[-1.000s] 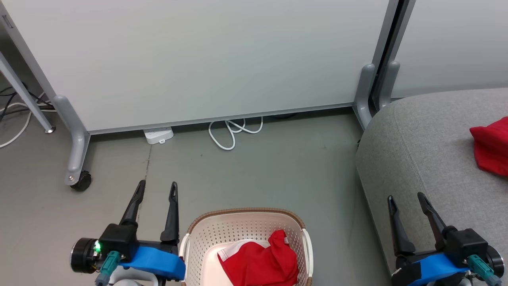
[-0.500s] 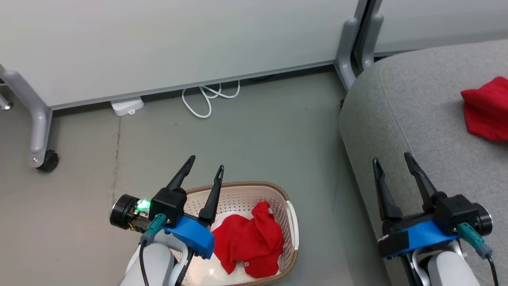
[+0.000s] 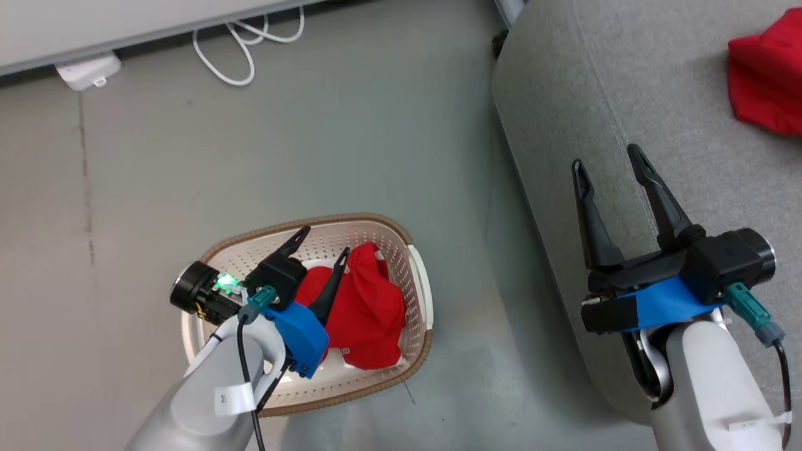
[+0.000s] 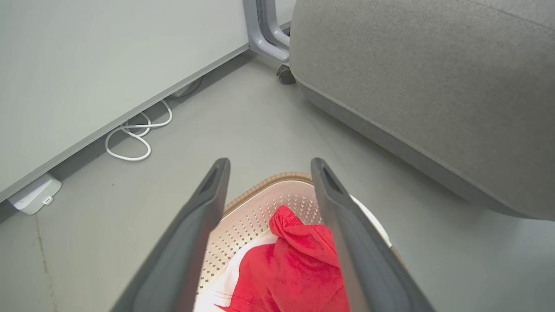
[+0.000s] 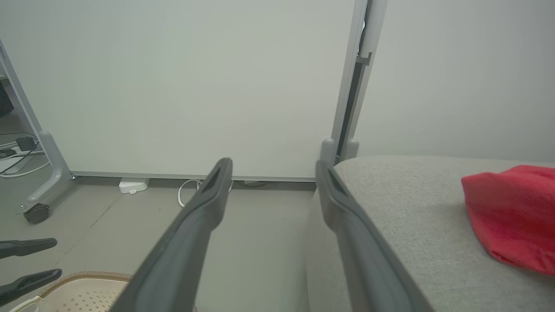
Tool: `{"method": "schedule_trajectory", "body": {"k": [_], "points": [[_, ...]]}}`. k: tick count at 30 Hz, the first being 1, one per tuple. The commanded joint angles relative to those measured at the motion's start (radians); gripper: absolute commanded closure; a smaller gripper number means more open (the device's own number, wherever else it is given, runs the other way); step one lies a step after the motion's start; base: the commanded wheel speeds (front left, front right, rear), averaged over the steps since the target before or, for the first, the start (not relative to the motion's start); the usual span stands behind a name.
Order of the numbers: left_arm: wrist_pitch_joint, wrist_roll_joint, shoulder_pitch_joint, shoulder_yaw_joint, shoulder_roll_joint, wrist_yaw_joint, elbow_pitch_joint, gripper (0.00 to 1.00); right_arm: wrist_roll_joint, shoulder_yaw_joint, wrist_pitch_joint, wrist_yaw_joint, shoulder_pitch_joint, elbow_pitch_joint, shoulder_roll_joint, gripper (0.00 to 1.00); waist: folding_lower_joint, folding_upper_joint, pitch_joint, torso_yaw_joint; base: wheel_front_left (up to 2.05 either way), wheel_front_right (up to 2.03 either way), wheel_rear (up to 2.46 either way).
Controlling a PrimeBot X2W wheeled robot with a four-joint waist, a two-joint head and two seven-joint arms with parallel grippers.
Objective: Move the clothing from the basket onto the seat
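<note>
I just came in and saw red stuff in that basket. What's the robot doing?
It is moving clothes from the basket to the seat. One red garment already lies on the seat. The other garment, red with white trim, is in the basket, and the open left tool hangs over it, holding nothing. The open right tool is empty above the seat's edge.

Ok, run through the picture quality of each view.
Head view: even soft light, sharp, faint shadow on the floor beside the sofa. Left wrist view: the left claw is soft near the lens; the basket bottom is washed out white. Right wrist view: the right claw is soft too, wall evenly lit.
</note>
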Motion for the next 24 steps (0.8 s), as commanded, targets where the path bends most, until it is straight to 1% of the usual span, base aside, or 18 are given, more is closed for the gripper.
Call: {"method": "schedule_trajectory", "body": {"k": [1,10,18,19,24], "points": [[-0.003,-0.010,-0.029,-0.016,0.009,-0.001,0.016,0.00,-0.003,0.003,-0.004,0.000,-0.020,-0.006,-0.003,0.00,-0.0002,0.0000,0.068,-0.038,0.00,0.00,0.00],[-0.003,-0.105,-0.170,-0.208,0.044,-0.001,0.181,0.00,-0.004,0.025,-0.004,0.000,-0.112,-0.037,0.002,0.00,-0.0002,0.0000,0.226,-0.079,0.00,0.00,0.00],[0.001,-0.201,-0.276,-0.367,0.064,-0.001,0.277,0.00,-0.007,0.038,-0.004,0.000,-0.175,-0.067,0.005,0.00,-0.0002,0.0000,0.355,-0.102,0.00,0.00,0.00],[0.004,-0.225,-0.303,-0.400,0.069,-0.001,0.296,0.00,-0.009,0.038,-0.004,0.000,-0.189,-0.075,0.006,0.00,-0.0002,0.0000,0.384,-0.103,0.00,0.00,0.00],[0.036,-0.283,-0.354,-0.464,0.086,-0.001,0.347,0.00,-0.016,0.039,-0.004,0.000,-0.212,-0.094,0.006,0.00,-0.0002,0.0000,0.446,-0.108,0.00,0.00,0.00]]}}
